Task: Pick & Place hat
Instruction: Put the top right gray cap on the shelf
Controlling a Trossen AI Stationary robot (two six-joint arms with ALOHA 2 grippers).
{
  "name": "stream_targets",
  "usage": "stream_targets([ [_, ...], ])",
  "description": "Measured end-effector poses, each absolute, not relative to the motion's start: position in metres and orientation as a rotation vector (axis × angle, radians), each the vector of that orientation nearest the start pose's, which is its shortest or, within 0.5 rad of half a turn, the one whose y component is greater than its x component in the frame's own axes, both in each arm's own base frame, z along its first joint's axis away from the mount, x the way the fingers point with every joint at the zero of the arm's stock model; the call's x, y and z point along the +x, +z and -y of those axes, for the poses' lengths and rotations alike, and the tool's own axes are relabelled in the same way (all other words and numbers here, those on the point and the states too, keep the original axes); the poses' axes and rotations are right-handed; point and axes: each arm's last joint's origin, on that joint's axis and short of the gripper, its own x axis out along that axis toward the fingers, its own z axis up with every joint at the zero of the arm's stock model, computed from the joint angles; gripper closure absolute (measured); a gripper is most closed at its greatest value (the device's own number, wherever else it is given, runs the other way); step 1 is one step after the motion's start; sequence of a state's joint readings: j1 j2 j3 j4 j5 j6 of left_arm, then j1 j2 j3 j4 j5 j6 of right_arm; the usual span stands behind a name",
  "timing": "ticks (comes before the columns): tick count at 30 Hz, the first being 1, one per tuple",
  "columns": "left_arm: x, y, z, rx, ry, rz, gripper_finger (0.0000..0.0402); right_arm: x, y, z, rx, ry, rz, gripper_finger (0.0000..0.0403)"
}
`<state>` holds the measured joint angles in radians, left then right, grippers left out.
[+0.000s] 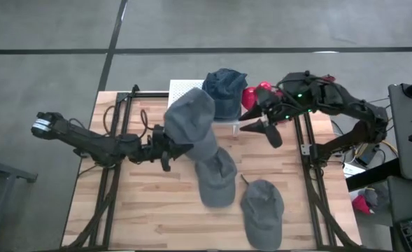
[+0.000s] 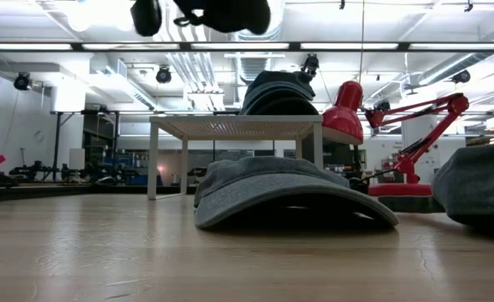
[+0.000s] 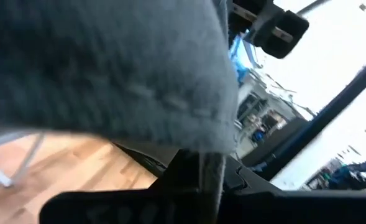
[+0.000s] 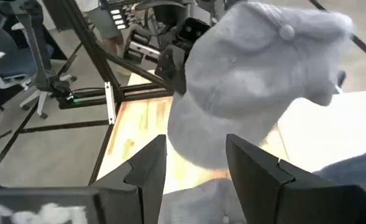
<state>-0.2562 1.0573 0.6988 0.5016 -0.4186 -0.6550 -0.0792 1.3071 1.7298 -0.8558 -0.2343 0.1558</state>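
My left gripper (image 1: 165,148) is clenched on the grey hat (image 1: 192,122), holding it aloft above mid-table, its long axis slanting up toward the white stand (image 1: 185,89). My right gripper (image 1: 261,124), fingers parted and empty, faces the hat from its right.

Both robot arms are dark, almost black, made of thick round parts joined together. The left arm (image 1: 97,143) has a pale grey tip at its far end. The right arm (image 1: 338,101) has small green lights and thin cables. The right end effector (image 4: 195,165) has two flat dark fingers (image 4: 146,168).
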Motion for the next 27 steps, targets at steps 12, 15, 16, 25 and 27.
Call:
stream_targets([
  [12,0.194,0.315,0.022,-0.696,0.263,0.176,0.0400,0.210,0.487,0.010,0.206,0.126,-0.379,0.0266],
  [15,0.189,0.314,0.010,-0.699,0.242,0.135,0.0400,0.210,0.487,0.010,0.201,0.127,-0.377,0.0271],
  [16,0.188,0.314,0.006,-0.698,0.223,0.123,0.0400,0.210,0.487,0.010,0.200,0.127,-0.377,0.0272],
  [25,0.175,0.313,-0.056,-0.705,0.082,0.043,0.0400,0.215,0.483,0.011,0.190,0.128,-0.390,0.0282],
  [27,0.170,0.311,-0.072,-0.713,0.069,0.029,0.0400,0.216,0.482,0.011,0.190,0.128,-0.395,0.0282],
])
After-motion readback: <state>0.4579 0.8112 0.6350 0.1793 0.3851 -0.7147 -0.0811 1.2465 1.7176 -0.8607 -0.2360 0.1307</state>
